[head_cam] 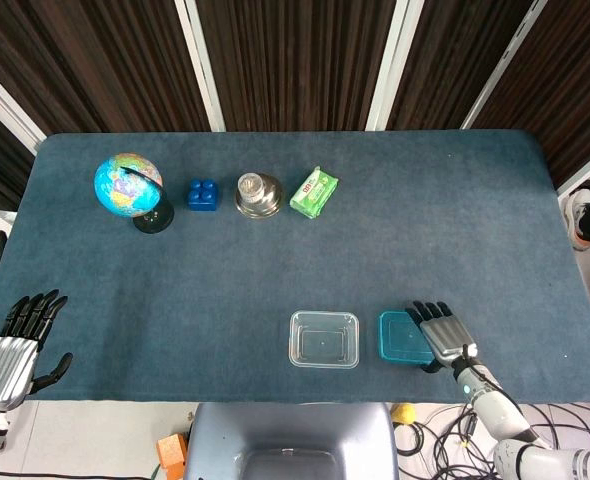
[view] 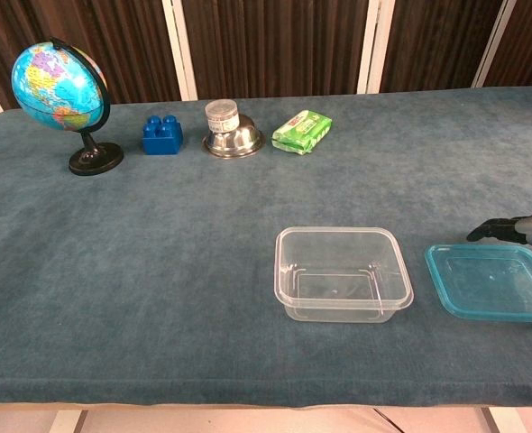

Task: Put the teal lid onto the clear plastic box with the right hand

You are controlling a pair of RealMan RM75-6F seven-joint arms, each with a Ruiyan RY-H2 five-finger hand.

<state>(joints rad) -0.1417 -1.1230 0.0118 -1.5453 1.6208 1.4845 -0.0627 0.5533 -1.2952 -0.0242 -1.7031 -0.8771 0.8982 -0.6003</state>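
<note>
On the tabletop (head_cam: 275, 270) near its front edge, the teal lid (view: 490, 281) lies flat just beside the open clear box (view: 343, 272), within easy reach. The right hand (head_cam: 443, 332) hangs over the lid's far side, fingers (head_cam: 430, 313) extended and slightly spread, holding nothing yet, seemingly poised to grasp.

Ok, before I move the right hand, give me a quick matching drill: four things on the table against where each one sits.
Things:
1. teal lid
2. clear plastic box
3. globe
4. green packet

Places:
A. far left end of the back row
B. right end of the back row, beside the metal bowl
C. near edge, just left of the lid
D. near edge, next to the right hand

Pairs: 1-D, 2-C, 3-A, 4-B
</note>
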